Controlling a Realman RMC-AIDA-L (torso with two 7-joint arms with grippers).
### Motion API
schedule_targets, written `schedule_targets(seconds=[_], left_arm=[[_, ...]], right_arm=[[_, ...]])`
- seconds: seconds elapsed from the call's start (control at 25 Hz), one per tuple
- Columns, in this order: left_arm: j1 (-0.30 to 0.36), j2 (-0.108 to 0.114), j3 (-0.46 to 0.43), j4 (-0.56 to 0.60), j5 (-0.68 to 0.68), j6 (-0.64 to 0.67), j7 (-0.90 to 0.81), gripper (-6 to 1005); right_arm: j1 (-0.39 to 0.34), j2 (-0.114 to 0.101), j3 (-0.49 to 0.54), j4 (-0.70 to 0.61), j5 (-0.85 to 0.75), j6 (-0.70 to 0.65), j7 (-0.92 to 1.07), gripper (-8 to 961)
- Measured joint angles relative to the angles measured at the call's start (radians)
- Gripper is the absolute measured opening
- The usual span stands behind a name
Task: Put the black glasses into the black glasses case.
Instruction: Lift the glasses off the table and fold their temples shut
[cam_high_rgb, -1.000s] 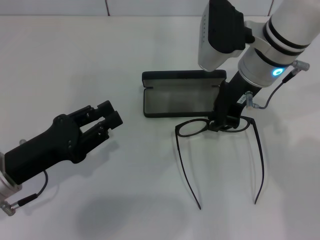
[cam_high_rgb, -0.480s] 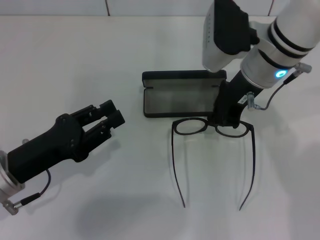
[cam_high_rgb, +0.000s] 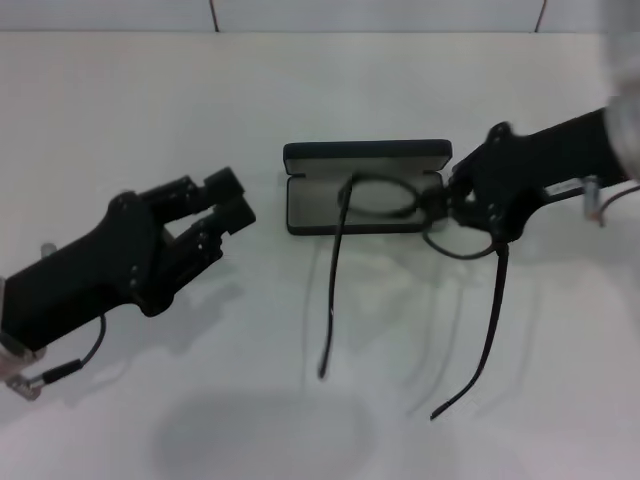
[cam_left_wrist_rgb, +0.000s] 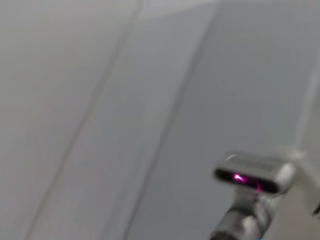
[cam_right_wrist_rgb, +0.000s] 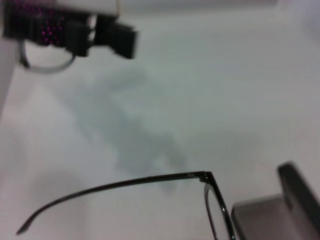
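The black glasses case (cam_high_rgb: 312, 208) lies open at the table's middle, its lid (cam_high_rgb: 366, 153) at the back. My right gripper (cam_high_rgb: 447, 206) is shut on the bridge of the black glasses (cam_high_rgb: 383, 196) and holds them tilted above the case's right end. One lens is over the grey lining, and both temple arms hang toward the front. My left gripper (cam_high_rgb: 226, 203) is open and empty, left of the case. The right wrist view shows one temple arm (cam_right_wrist_rgb: 125, 182) and a corner of the case (cam_right_wrist_rgb: 296, 191).
The white table (cam_high_rgb: 150, 110) spreads all around the case. The glasses cast a shadow on it in front of the case. The left wrist view shows only a pale wall and a small grey device (cam_left_wrist_rgb: 250, 173).
My right arm has swung low and carried the glasses up and back, from the table in front of the case to over its right end. My left gripper has crept slightly toward the case.
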Motion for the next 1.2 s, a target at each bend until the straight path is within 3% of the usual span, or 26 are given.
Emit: schedule_targets(seconds=[0.16,0.28,0.36,0.52,0.96,1.2], left_arm=[[-0.052,-0.001,0.003,-0.001,-0.041,0.071,0.021,278],[-0.099,-0.002,0.008,-0.002,-0.052,0.089,0.018,274],[-0.132,-0.002,0.013,-0.006,-0.051,0.097,0.015,201],[-0.191,-0.002,0.053,-0.038,-0.044,0.114,0.022,55],[-0.213,-0.004,0.109,-0.042,-0.055,0.156,0.019,30],[-0.246,-0.005,0.129,-0.102,-0.048,0.152,0.027,30]], right_arm=[[-0.110,0.003,0.087,0.015,0.218,-0.024,-0.121,46],[-0.151,0.003,0.101,0.047,0.336,-0.041,-0.190,46],[-0.180,0.003,0.100,0.091,0.430,-0.047,-0.266,47],[-0.171,0.003,0.098,0.160,0.481,-0.048,-0.318,47],[-0.078,0.002,0.101,0.332,0.556,-0.047,-0.420,47],[-0.044,0.004,0.096,0.381,0.600,-0.057,-0.462,47]])
